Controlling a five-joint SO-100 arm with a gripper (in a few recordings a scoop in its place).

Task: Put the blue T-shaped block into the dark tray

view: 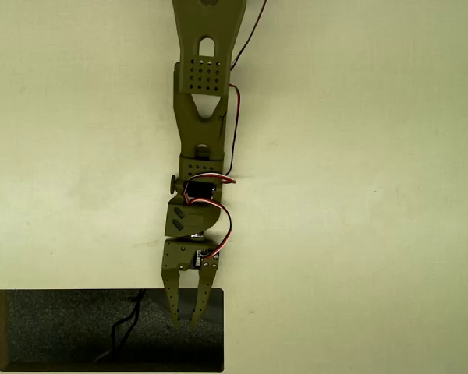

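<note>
The dark tray (54, 331) lies at the bottom left of the overhead view, black and speckled, with a thin squiggle mark (125, 326) on its floor. My olive-green arm reaches down from the top edge. Its gripper (183, 322) hangs over the right part of the tray, just inside the far rim. The two fingers (171, 300) run together into a narrow V, their tips almost touching, and nothing shows between them. The blue T-shaped block is hidden or out of view.
A pale cream tabletop (359, 195) spreads wide on both sides of the arm. Red and black cables (232, 140) run along the arm's right side. The tray's right end (221, 327) stops just right of the gripper.
</note>
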